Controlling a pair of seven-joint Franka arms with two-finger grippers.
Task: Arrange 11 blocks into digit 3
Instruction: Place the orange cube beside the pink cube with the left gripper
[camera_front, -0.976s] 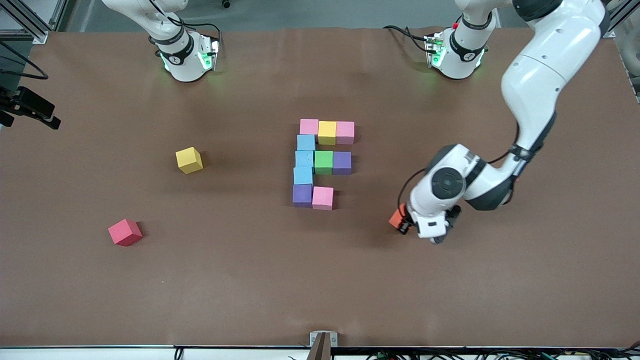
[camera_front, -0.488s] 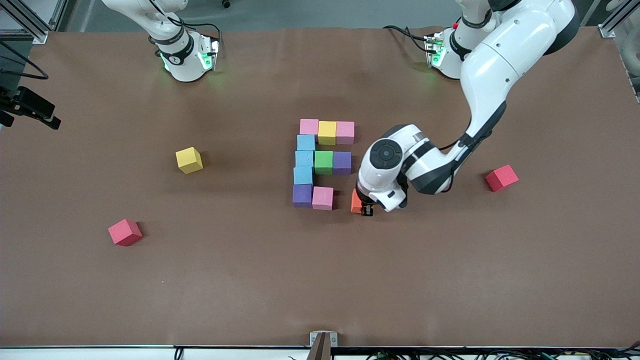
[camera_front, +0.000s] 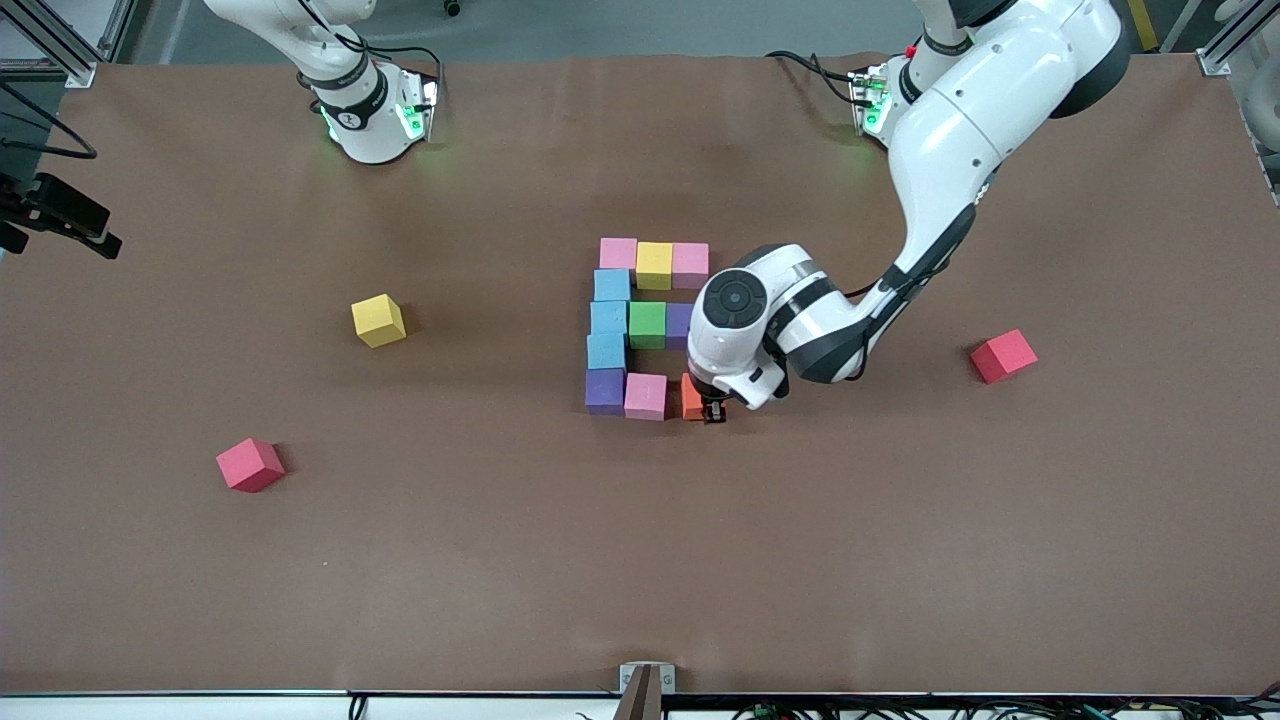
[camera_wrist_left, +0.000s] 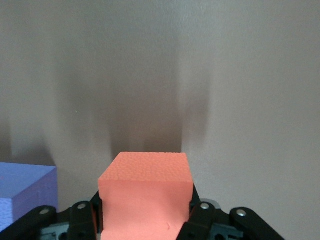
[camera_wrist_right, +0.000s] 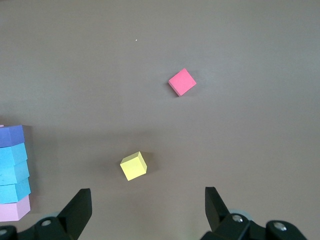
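you see the left gripper (camera_front: 706, 408) pinching the small matte orange cube (camera_front: 691, 397), low over the brown table (camera_front: 500, 560), just beside the pink cube (camera_front: 645, 395) that ends the nearest bar of the many-coloured block figure (camera_front: 648, 322). from that figure, a loose yellow cube (camera_front: 378, 320) lies at 9 o'clock. the right gripper (camera_wrist_right: 147, 212) waits with its fingers spread wide above that yellow cube.

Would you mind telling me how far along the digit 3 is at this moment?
Ten blocks sit in the digit 3: two complete bars, the column, and a pink block starting the bar nearest the front camera. The left gripper holds the orange block at the open end beside that pink block; it remains to be released. The right gripper waits open.
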